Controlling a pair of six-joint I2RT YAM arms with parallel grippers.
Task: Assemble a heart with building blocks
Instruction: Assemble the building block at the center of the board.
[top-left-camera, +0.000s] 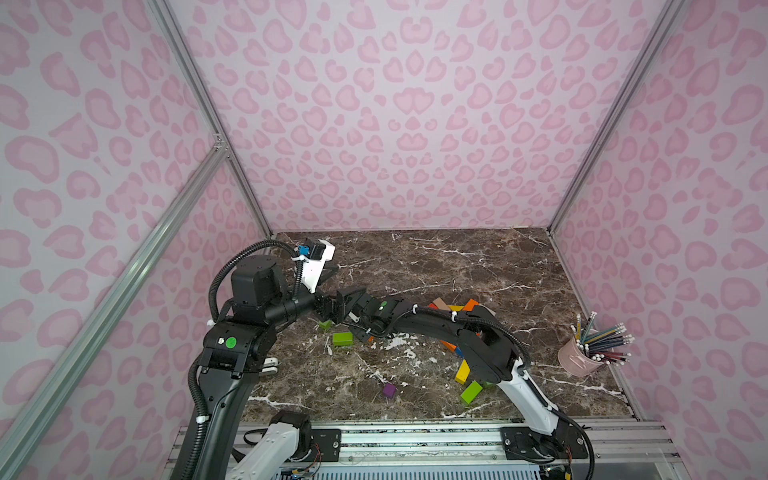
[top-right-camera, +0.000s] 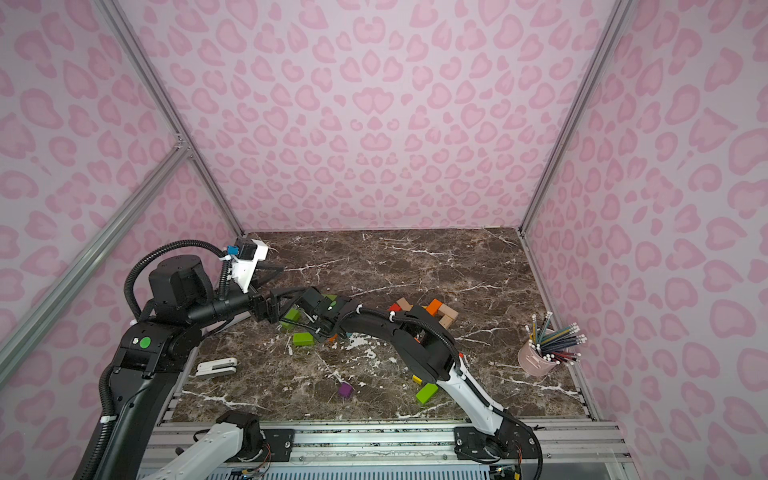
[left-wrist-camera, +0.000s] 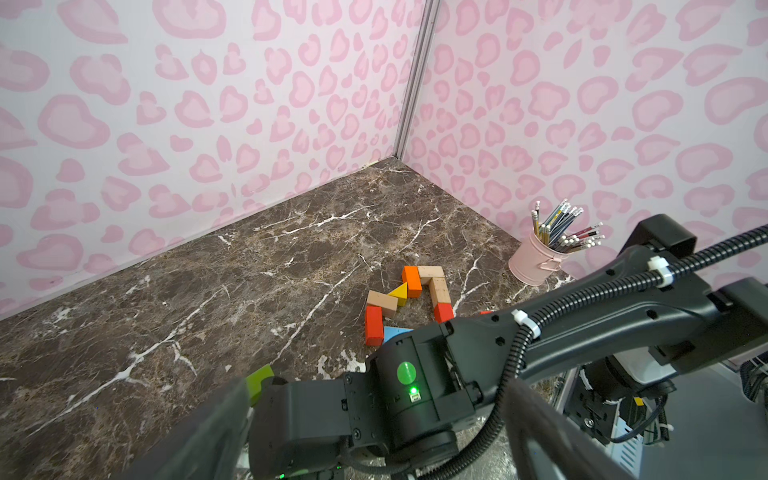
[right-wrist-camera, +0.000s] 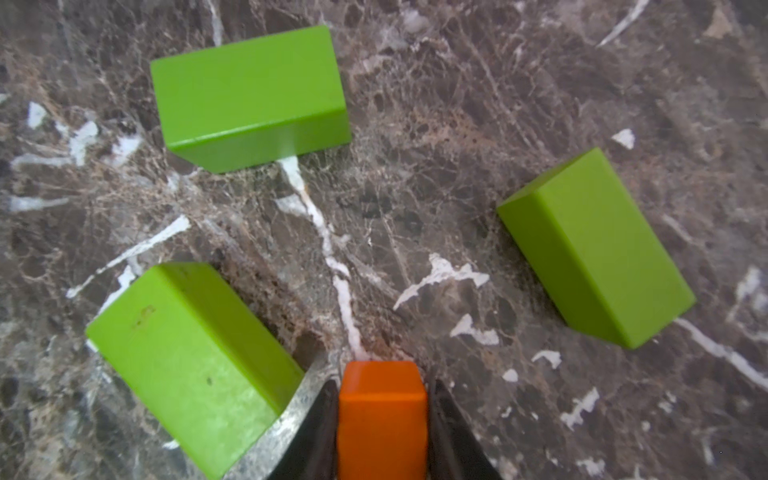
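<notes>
My right gripper (right-wrist-camera: 381, 419) is shut on a small orange block (right-wrist-camera: 382, 399), low at the marble table (top-left-camera: 478, 266). Three green bricks lie around it, one being (right-wrist-camera: 249, 95) and another (right-wrist-camera: 594, 249). In both top views a sliver of that orange block (top-left-camera: 371, 338) shows under the right wrist, beside a green brick (top-left-camera: 343, 338). A partial outline of red, orange, yellow, blue and plain wooden blocks (left-wrist-camera: 415, 291) lies further right (top-right-camera: 432, 309). My left gripper (top-left-camera: 329, 272) hangs open and empty, raised near the back left corner.
A purple cube (top-left-camera: 389, 390), a yellow brick (top-left-camera: 462, 372) and a green brick (top-left-camera: 471, 391) lie near the front. A pink cup of pencils (top-left-camera: 579, 357) stands at the right edge. A pale rounded object (top-right-camera: 216, 368) lies front left. Patterned walls enclose three sides.
</notes>
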